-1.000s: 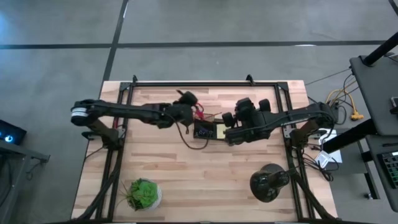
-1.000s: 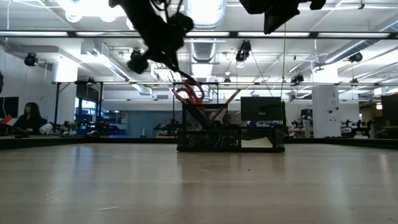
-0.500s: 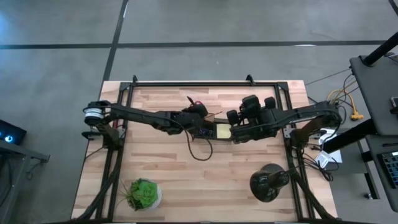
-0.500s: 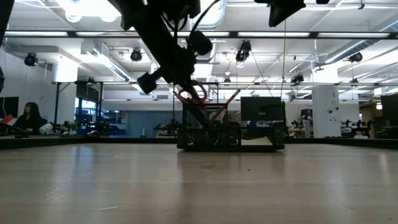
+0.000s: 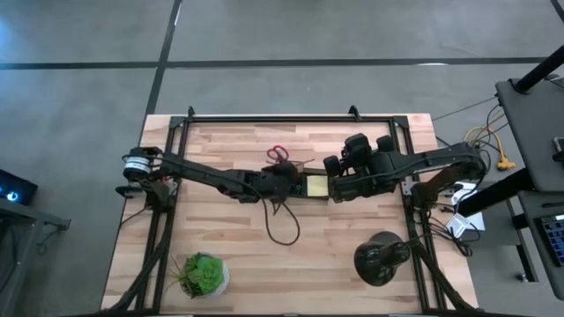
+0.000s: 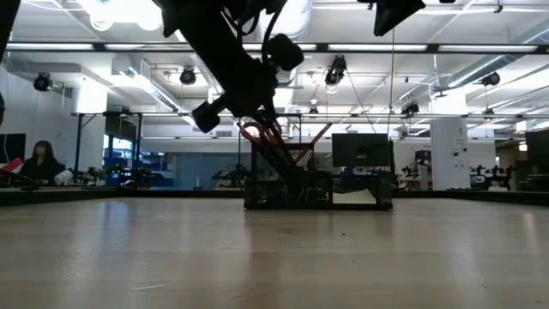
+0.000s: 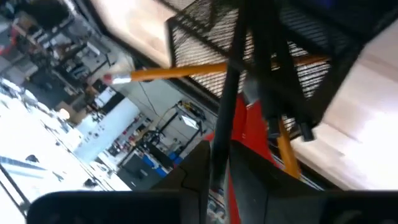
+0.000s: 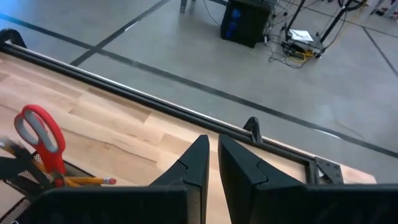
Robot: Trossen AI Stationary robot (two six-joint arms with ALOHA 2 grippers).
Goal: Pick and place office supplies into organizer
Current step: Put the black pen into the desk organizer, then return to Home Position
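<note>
The black wire-mesh organizer (image 5: pixel 294 190) stands mid-table, also in the low view (image 6: pixel 343 196), with the yellow sticky-note pad (image 5: pixel 315 185) in its right part. Red-handled scissors (image 5: pixel 278 154) (image 8: pixel 38 132) and an orange pencil (image 7: pixel 180 72) (image 8: pixel 87 182) stick up out of it. My left gripper (image 5: pixel 284 179) (image 7: pixel 219 149) hangs just above the organizer's left part, shut on a black pen (image 7: pixel 231 87). My right gripper (image 5: pixel 336 176) (image 8: pixel 213 152) hovers right of the organizer, shut and holding nothing. My left gripper pinches the black pen by its upper end (image 7: pixel 217 163) between the two fingers. The fingers (image 6: pixel 257 107) come from above, slanting in from the table's left. The pen runs on from the fingertips, tilted, and its lower end (image 7: pixel 241 34) reaches into the mesh organizer.
A green potted plant (image 5: pixel 203 275) stands near the table's near left corner, and a round black domed object (image 5: pixel 381 257) near the near right corner. A cable (image 5: pixel 286 224) loops below the left arm. A black frame rail (image 5: pixel 282 117) runs along the far edge.
My left gripper has moved right and toward the near edge, from beside the scissors' handles to over the organizer, and has come down with the pen. My right gripper has shifted slightly to the right.
</note>
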